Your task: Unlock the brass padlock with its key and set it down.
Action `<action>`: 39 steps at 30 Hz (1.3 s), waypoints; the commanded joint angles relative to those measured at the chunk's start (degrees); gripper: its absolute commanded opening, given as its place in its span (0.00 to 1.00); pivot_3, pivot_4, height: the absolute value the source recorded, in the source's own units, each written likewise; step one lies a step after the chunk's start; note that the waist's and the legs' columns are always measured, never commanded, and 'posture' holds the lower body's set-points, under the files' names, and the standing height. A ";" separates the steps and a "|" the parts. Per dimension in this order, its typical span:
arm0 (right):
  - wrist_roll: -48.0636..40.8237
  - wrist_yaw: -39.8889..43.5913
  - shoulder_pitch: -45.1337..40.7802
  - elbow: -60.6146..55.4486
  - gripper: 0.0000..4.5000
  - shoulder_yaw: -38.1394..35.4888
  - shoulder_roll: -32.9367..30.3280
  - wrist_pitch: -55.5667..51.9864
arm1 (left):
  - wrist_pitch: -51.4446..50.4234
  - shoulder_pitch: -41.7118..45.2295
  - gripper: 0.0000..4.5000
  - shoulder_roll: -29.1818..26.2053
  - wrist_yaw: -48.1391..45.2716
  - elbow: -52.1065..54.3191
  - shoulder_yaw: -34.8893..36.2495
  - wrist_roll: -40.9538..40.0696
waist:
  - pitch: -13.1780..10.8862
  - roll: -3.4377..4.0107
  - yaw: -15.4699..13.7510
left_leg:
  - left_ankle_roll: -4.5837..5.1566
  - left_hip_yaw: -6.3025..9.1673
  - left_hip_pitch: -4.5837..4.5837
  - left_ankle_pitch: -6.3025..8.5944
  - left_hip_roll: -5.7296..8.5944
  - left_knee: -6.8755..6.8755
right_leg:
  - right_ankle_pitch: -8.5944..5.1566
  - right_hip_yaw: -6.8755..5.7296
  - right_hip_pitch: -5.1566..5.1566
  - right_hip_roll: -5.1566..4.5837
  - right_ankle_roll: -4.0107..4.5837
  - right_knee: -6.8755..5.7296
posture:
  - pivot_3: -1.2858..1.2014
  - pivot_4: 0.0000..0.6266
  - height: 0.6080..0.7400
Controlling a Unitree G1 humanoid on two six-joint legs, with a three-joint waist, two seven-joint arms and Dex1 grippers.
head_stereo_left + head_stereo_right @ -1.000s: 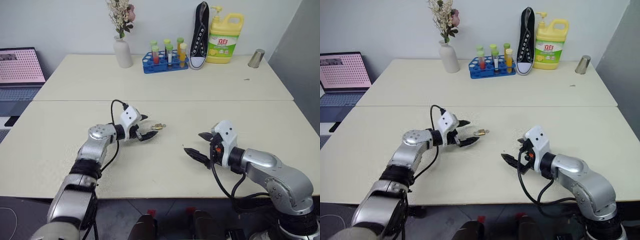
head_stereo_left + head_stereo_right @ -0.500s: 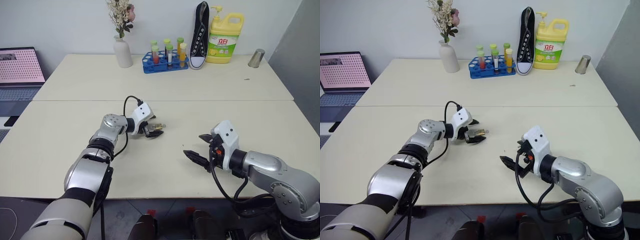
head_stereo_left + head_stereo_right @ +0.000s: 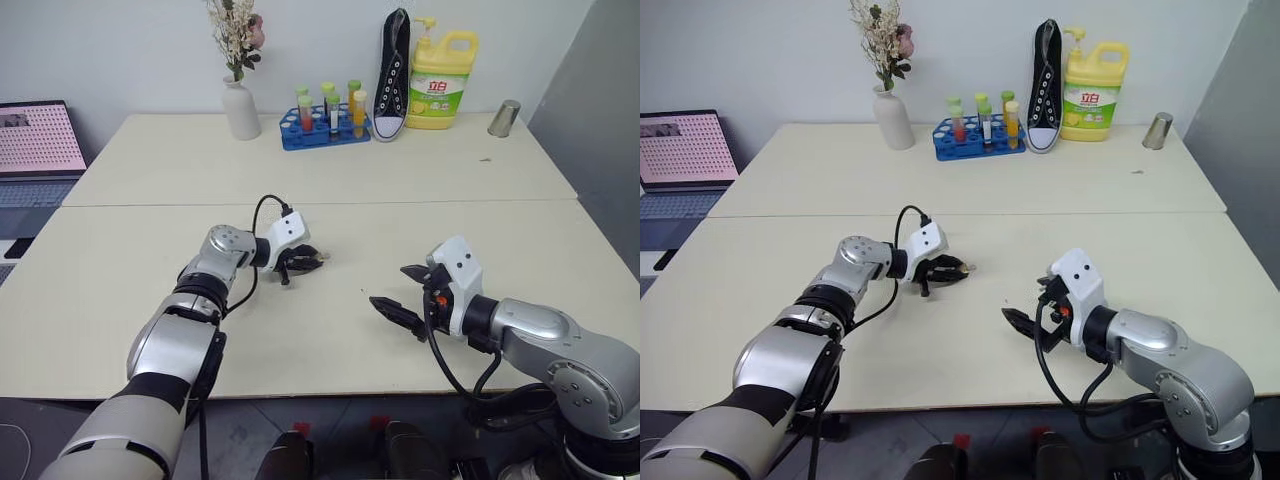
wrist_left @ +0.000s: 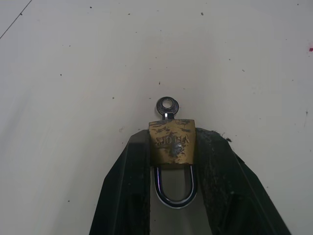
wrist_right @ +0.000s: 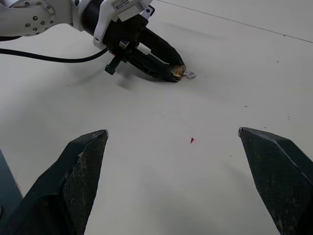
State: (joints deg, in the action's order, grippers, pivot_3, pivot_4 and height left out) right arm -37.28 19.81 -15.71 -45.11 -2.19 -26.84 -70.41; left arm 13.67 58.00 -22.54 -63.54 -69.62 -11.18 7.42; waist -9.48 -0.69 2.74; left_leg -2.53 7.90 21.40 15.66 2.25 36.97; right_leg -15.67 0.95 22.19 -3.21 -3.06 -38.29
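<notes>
Brass padlock (image 4: 172, 143) clamped betw. left gripper (image 3: 303, 265) jaws on desk (image 3: 300, 330), key (image 4: 167, 106) protruding; right gripper (image 3: 405, 296) jaws wide open, well apart.

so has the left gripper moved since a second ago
Yes. The left gripper has moved right along the table, up to the brass padlock, and has closed on it.

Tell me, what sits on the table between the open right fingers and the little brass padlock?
Nothing: bare table between the right gripper and the brass padlock, per the right wrist view.
</notes>
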 commanded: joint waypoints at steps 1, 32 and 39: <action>0.17 0.75 -0.74 -0.94 1.00 -0.62 -1.67 2.65 | 3.15 -2.85 0.21 -1.16 -2.46 0.88 -0.67 1.05 | 0.00 0.00 0.10 | 0.00 -0.01 0.00 0.00 0.00 0.00 | 0.00 0.02 0.01 0.00 0.00 -0.01 | 0.52 0.24 1.00; -7.32 14.99 -3.46 12.78 1.00 6.06 0.15 16.45 | 51.35 -32.99 0.21 -12.10 29.35 57.03 5.51 15.24 | -0.03 -0.01 -0.98 | -0.03 0.00 0.24 0.00 0.00 0.01 | 0.04 -0.01 0.11 -0.08 0.00 0.22 | 0.52 0.24 1.00; -8.59 14.70 -6.20 14.81 0.86 6.34 1.78 14.34 | 49.85 -33.02 0.21 -13.28 31.47 58.38 3.45 15.18 | -0.04 0.00 -0.96 | -0.03 0.00 0.25 0.00 0.00 0.01 | 0.04 -0.01 0.12 -0.08 0.00 0.22 | 0.52 0.24 1.00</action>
State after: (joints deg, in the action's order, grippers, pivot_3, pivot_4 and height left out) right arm -44.61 34.74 -20.92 -29.66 4.18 -25.31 -56.01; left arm 63.87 24.73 -35.22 -33.39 -13.43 -7.60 23.15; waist -9.52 -0.69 1.78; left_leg -2.56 7.89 21.64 15.65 2.25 36.97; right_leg -15.63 0.94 22.31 -3.29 -3.06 -38.08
